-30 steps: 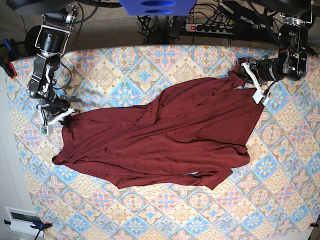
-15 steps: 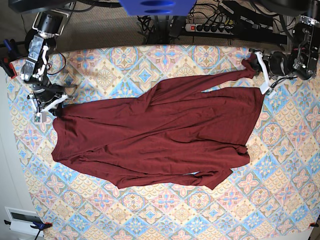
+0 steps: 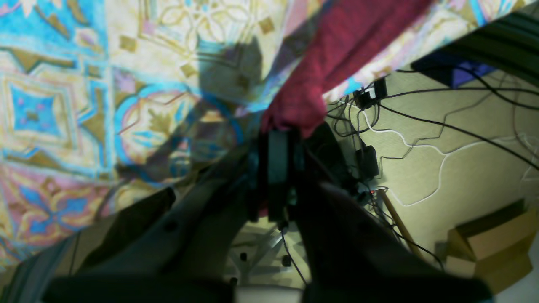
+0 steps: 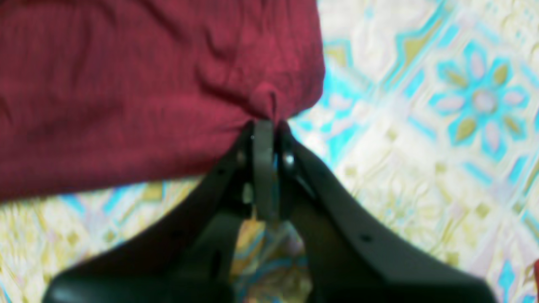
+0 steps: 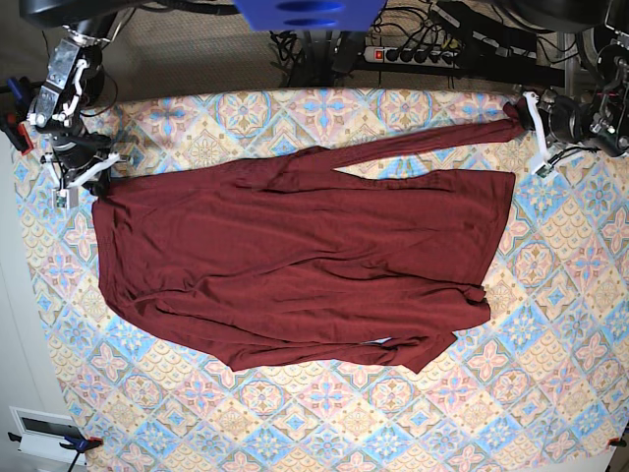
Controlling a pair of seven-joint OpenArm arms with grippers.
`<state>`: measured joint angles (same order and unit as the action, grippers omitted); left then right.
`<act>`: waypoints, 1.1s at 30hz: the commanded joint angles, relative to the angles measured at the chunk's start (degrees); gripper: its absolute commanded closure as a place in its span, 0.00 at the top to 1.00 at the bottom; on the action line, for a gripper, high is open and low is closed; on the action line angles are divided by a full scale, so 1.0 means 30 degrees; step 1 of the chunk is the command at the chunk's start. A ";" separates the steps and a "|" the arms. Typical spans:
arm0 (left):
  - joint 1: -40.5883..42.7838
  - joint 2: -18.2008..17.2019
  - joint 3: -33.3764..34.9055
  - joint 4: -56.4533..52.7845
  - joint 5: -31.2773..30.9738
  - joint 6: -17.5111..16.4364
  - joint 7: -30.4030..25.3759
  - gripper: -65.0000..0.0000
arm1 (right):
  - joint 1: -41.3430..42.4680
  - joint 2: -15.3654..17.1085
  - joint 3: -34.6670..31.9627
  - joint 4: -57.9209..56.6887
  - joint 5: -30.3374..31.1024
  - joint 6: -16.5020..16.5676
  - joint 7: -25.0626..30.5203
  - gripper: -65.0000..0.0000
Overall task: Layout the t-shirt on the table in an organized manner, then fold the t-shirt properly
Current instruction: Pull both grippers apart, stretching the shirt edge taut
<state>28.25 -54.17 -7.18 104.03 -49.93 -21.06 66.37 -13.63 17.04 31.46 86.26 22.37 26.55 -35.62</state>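
The dark maroon t-shirt (image 5: 295, 265) lies spread across the patterned table (image 5: 550, 393), still wrinkled along its near edge. At the back right corner, my left gripper (image 5: 526, 116) is shut on a stretched strip of the shirt. The left wrist view shows that gripper (image 3: 280, 130) pinching bunched maroon fabric (image 3: 337, 54) near the table's edge. On the far left side, my right gripper (image 5: 90, 185) is shut on the shirt's corner. In the right wrist view the gripper (image 4: 265, 124) bites a small fold of the cloth (image 4: 126, 84).
A power strip (image 5: 413, 54) and cables lie on the floor behind the table. A blue part (image 5: 310, 12) hangs over the back edge. Clamps (image 5: 15, 128) hold the tablecloth at the left edge. A cardboard box (image 3: 484, 248) stands on the floor.
Both grippers have pulled apart and toward the back, right gripper to the far left, left gripper to the back right corner. The shirt has stretched wider and flatter.
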 commanded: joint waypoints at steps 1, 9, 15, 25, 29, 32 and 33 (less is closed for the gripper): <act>-0.0054 -0.0331 -0.0229 0.0210 -0.0074 0.0001 -0.0101 0.00 | 0.0220 0.0489 0.0428 0.0361 0.0118 -0.0072 0.0605 0.00; 0.0679 0.0255 -0.0112 0.0210 -0.0074 -0.1317 0.0046 0.00 | -0.0571 0.0489 0.0868 0.0361 0.0089 0.0016 0.0575 0.00; 0.1792 -0.0184 -0.0112 0.0210 -0.0045 -0.1434 -0.0072 0.00 | -0.1362 0.0489 0.1571 0.0361 0.0089 0.0045 0.0575 0.00; 0.0180 0.4094 -0.4449 0.0386 -0.0074 -0.1464 -0.1742 0.00 | -0.1245 0.0489 0.1512 0.0361 0.0089 0.0045 0.0575 0.00; -0.2604 0.6321 -0.5651 0.0064 0.0571 -0.1405 -0.0921 0.00 | -0.1216 0.0460 0.1454 0.0361 0.0089 0.0045 0.0575 0.00; -0.4625 0.7552 -0.5680 -0.1313 0.1538 -0.1405 -0.0570 0.00 | -0.1216 0.0460 0.1454 0.0361 0.0089 0.0045 0.0575 0.00; -0.5270 0.7904 -0.5680 -0.1958 0.1919 -0.1405 -0.0540 0.00 | -0.1216 0.0431 0.1424 0.0361 0.0089 0.0045 0.0575 0.00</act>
<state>12.23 -29.30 -23.64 97.47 -43.72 -25.28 64.60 -17.47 17.32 35.31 86.28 22.35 26.81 -35.03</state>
